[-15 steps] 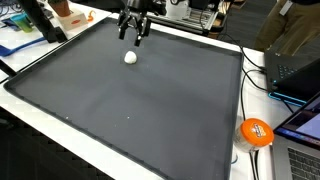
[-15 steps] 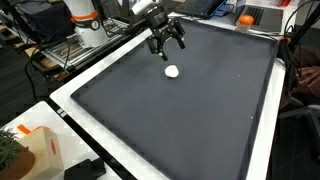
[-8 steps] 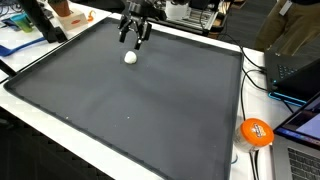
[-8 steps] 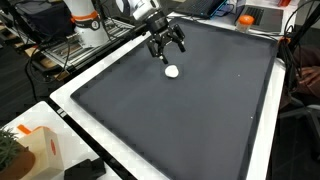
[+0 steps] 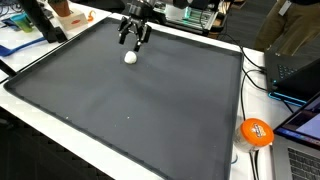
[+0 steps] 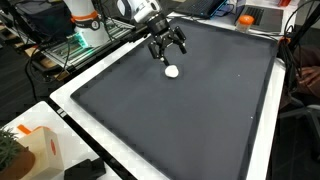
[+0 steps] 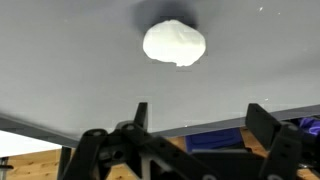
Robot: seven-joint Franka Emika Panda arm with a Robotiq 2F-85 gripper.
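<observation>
Claw [image 5: 134, 41] first: its fingers stood apart with nothing between them, and it hung just above the far end of the mat, pointing down. Both exterior views showed the gap between the dark fingers [image 6: 167, 50], and in the wrist view the two fingertips [image 7: 262, 110] framed bare mat surface rather than any object.

Largest in the scene was the dark grey mat [image 5: 140, 110], which covered nearly the whole tabletop and lay flat [image 6: 190, 120]. A white table edge [image 6: 62, 100] ran around it as a narrow border. Off the mat, near one corner, a round orange object [image 5: 256, 131] sat among cables on the white surface. In an exterior view a white box with an orange patch [image 6: 35, 150] sat beyond a near corner of the table.

Smallest was the white ball [image 5: 130, 57] — it rested on the mat just beside the claw, close to the fingertips but not touching them [image 6: 172, 71]. In the wrist view the ball [image 7: 174, 43] appeared as a slightly lumpy white blob with a small shadow, clear of both fingers.
</observation>
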